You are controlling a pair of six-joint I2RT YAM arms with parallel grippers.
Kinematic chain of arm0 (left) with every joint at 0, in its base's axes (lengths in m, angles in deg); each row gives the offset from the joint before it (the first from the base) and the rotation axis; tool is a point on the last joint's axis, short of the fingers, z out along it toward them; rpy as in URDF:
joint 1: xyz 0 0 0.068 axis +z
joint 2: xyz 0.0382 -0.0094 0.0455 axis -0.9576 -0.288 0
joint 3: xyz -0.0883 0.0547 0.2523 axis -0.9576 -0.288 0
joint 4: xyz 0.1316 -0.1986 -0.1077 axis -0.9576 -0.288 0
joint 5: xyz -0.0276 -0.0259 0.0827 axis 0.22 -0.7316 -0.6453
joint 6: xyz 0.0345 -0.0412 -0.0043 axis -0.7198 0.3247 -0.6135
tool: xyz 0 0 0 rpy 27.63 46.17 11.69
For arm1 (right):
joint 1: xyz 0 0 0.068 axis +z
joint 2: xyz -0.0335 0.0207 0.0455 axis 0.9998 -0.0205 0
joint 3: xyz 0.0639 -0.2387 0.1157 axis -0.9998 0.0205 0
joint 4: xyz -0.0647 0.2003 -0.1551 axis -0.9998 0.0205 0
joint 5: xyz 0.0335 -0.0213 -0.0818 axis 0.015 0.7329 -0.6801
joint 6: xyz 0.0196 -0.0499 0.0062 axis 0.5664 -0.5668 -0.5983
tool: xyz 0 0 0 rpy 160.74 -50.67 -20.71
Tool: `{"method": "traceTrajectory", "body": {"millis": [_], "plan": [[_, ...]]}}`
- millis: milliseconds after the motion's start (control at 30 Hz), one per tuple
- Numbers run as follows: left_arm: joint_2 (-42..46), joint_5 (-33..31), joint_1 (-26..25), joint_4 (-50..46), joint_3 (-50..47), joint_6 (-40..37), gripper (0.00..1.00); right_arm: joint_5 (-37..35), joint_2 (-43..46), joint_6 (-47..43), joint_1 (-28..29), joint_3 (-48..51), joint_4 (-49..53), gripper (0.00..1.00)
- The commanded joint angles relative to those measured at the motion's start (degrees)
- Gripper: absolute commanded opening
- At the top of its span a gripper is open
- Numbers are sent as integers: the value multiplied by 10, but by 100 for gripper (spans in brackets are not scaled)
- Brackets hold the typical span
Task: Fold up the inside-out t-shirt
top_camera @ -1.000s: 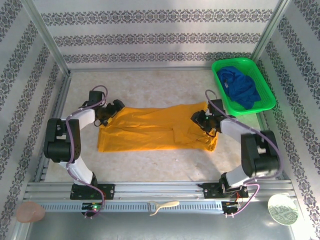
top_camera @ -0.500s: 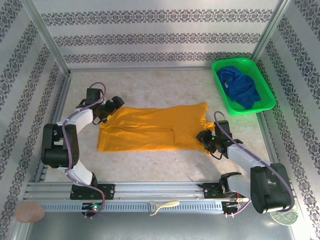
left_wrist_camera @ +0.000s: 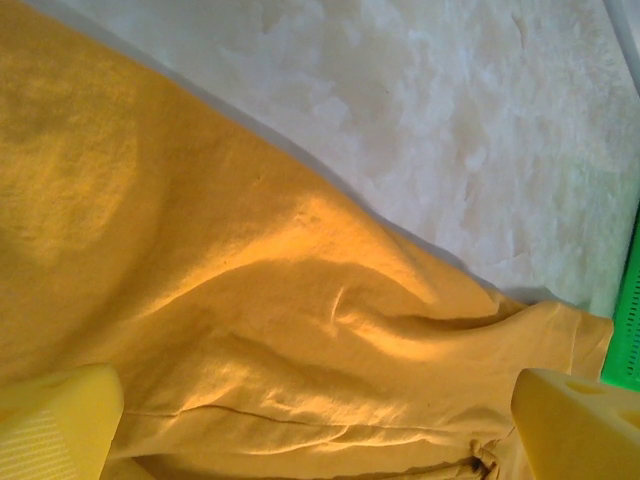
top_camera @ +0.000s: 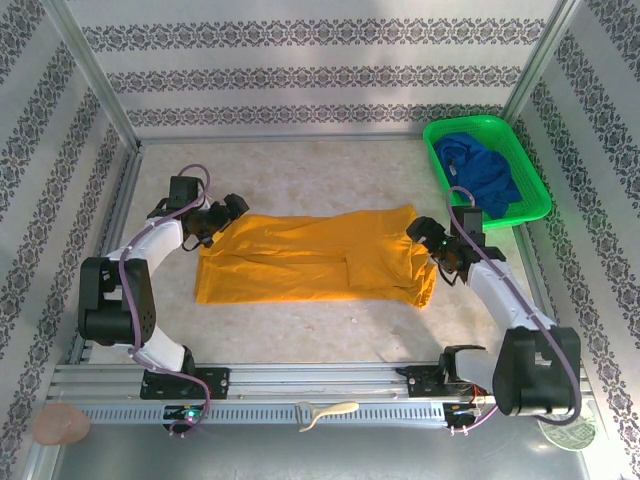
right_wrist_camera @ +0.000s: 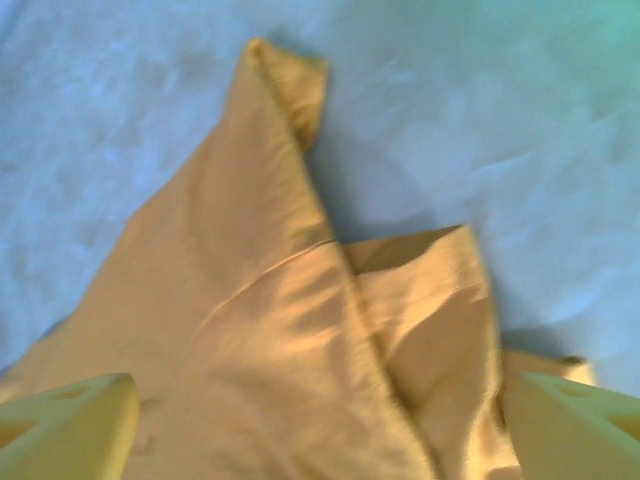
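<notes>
- The orange-yellow t-shirt lay spread flat, lengthwise left to right, in the middle of the pale surface.
- The left end effector stood at the shirt's far left corner, fingers spread wide, gripping nothing.
- The right end effector hovered over the shirt's right end, fingers also wide, with the cloth loose beneath.
- A green basket holding a dark blue garment sat at the far right.

Robot lab booth: aluminium frame, patterned wall panels, mounting rail.

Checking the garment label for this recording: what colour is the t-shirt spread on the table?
Plain orange-yellow with no print; the t-shirt shows best in the top external view.
</notes>
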Motion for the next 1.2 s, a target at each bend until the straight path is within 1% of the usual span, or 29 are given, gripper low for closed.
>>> {"method": "traceTrajectory", "body": {"millis": [0,67,300,500,700,767,900,967,1067,1167], "plan": [[29,11,4,-34,-2,-27,100,-40,-26,-33,-11,-19,39,98],[34,10,4,-39,-3,-31,100,-51,-40,-30,-14,-29,48,98],[45,6,3,-61,-6,-57,100,-31,-88,-24,-33,-40,59,98],[40,20,3,-56,-4,-52,100,-13,-133,-22,-45,-40,57,98],[32,15,3,-61,2,-58,100,0,-163,-25,-45,-42,48,97],[29,17,3,-57,2,-54,100,21,-174,-26,-45,-42,34,96],[24,22,3,-45,-3,-45,100,101,-196,-32,-43,-38,-11,91],[22,23,3,-43,-4,-42,100,125,-196,-30,-39,-33,-26,90],[20,24,3,-41,-3,-40,100,135,-184,-28,-26,-29,-36,89],[19,24,3,-39,-2,-39,100,126,-169,-23,-9,-26,-36,90]]}}
